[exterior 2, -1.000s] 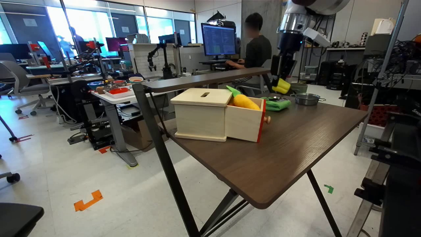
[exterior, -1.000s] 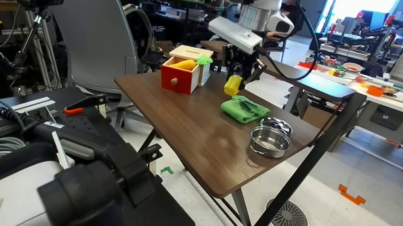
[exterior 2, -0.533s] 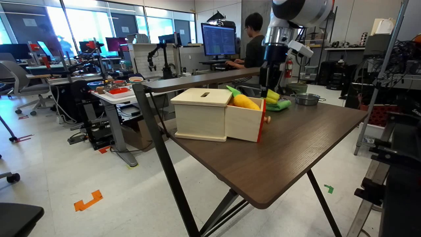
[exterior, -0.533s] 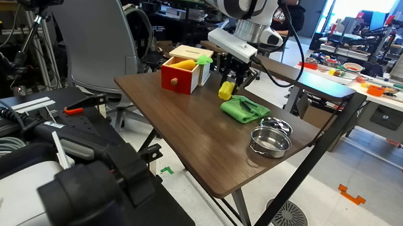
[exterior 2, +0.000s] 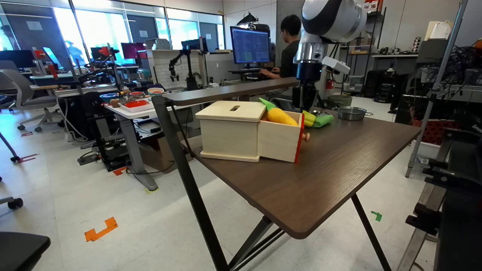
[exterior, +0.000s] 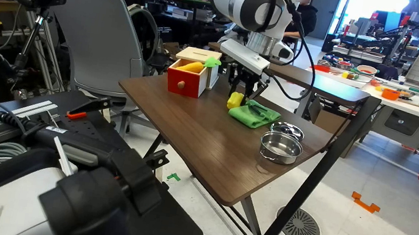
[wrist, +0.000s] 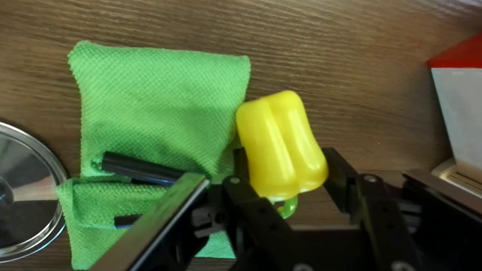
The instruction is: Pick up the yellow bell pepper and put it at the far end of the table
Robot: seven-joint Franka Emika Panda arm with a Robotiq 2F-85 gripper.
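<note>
The yellow bell pepper (wrist: pixel 280 146) sits between the two fingers of my gripper (wrist: pixel 285 160) in the wrist view, with a finger against each side and its green stem pointing back to the palm. In an exterior view the pepper (exterior: pixel 235 101) is low over the brown table (exterior: pixel 207 129), at the edge of a green cloth, with the gripper (exterior: pixel 240 94) above it. I cannot tell whether it touches the table. It also shows in an exterior view (exterior 2: pixel 309 119), partly hidden by the drawer.
The folded green cloth (exterior: pixel 248 117) bears dark pens. A steel lid (exterior: pixel 287 129) and pot (exterior: pixel 281 148) stand past it. A wooden box (exterior 2: pixel 231 135) with an open red-fronted drawer (exterior: pixel 185 83) holding an orange-yellow toy stands on the pepper's other side. A raised shelf (exterior: pixel 329 85) runs along one table edge.
My gripper has come down with the pepper from well above the cloth to low beside it, shifting slightly toward the box. The cloth, pot and box stay put.
</note>
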